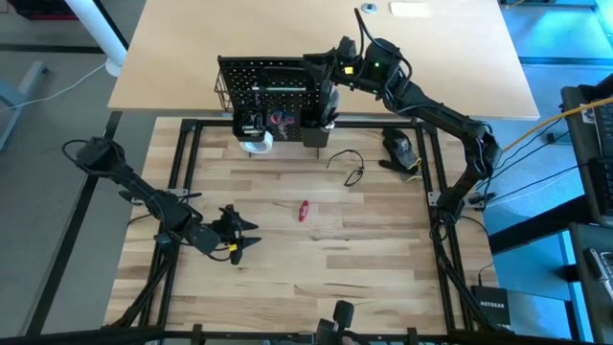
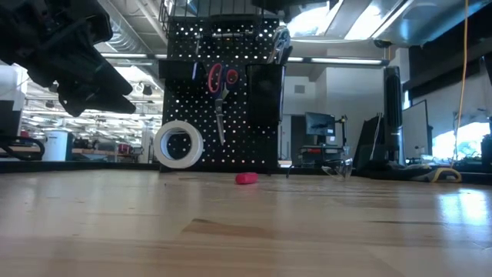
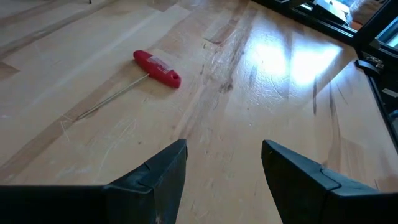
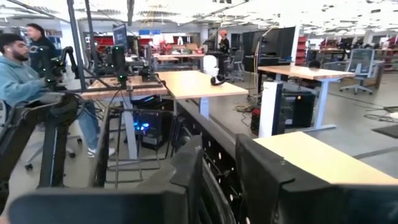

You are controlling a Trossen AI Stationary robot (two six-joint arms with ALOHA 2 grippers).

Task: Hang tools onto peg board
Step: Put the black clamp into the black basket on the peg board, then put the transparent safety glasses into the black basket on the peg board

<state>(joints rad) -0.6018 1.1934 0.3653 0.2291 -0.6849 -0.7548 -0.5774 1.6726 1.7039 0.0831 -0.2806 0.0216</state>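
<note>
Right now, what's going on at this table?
A two-armed robot is hanging tools on the peg board. The right pincer is up at the board's top edge. Red-handled scissors and a tape roll already hang there. The left pincer waits open above the table, and a red-handled tool lies loose.

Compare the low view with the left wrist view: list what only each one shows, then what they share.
Only the low view shows the peg board standing upright, with the red-handled scissors hanging on it and the white tape roll at its lower corner. Only the left wrist view shows the thin metal shaft on the red tool. Both show the left pincer above the tabletop, plus that small red-handled tool lying on the table.
</note>
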